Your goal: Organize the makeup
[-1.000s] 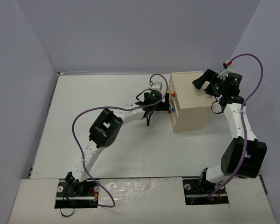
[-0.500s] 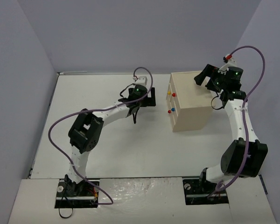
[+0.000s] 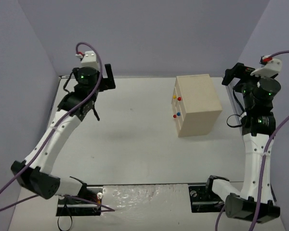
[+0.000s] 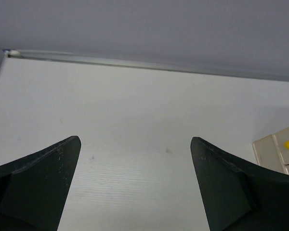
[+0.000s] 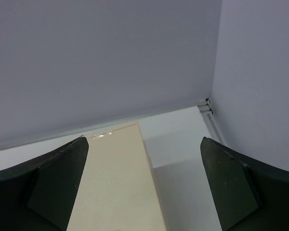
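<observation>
- White desk [image 3: 135, 144] with grey walls [image 3: 149, 38] around it.
- My left end effector [image 4: 135, 140] is up near the far left corner, spread wide, holding nothing.
- My right end effector [image 5: 143, 140] is wide too, empty, by the far right corner of the wooden box [image 3: 197, 103].
- I cannot tell where the makeup is.

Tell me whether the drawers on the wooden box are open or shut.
Shut. From above, the drawer box shows a flat knobbed front, and no drawer juts out.
</observation>
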You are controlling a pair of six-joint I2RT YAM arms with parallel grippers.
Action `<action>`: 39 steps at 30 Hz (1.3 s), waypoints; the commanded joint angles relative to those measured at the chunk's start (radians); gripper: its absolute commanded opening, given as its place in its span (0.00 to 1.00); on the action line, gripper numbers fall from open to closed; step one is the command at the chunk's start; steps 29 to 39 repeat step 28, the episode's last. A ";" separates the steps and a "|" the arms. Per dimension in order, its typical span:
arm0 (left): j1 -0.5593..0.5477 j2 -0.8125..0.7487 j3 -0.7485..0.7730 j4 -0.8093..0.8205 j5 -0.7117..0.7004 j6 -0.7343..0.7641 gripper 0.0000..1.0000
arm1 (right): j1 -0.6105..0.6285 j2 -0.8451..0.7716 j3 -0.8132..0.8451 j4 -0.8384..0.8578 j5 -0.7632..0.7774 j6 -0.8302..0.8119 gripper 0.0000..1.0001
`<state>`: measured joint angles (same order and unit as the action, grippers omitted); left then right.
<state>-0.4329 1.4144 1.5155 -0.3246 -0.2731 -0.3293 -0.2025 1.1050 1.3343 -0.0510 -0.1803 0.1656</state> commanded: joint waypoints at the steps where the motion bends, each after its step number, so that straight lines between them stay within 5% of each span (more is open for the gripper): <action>1: 0.047 -0.258 0.023 -0.134 -0.107 0.133 0.97 | 0.023 -0.195 -0.037 0.057 0.142 -0.059 1.00; 15: 0.057 -0.704 -0.048 -0.313 -0.212 0.263 0.97 | 0.228 -0.483 -0.119 -0.017 0.283 -0.130 1.00; 24: 0.056 -0.757 -0.039 -0.390 -0.274 0.293 0.97 | 0.361 -0.547 -0.168 -0.065 0.384 -0.155 1.00; 39: 0.057 -0.750 -0.052 -0.396 -0.268 0.274 0.97 | 0.373 -0.542 -0.168 -0.070 0.401 -0.160 1.00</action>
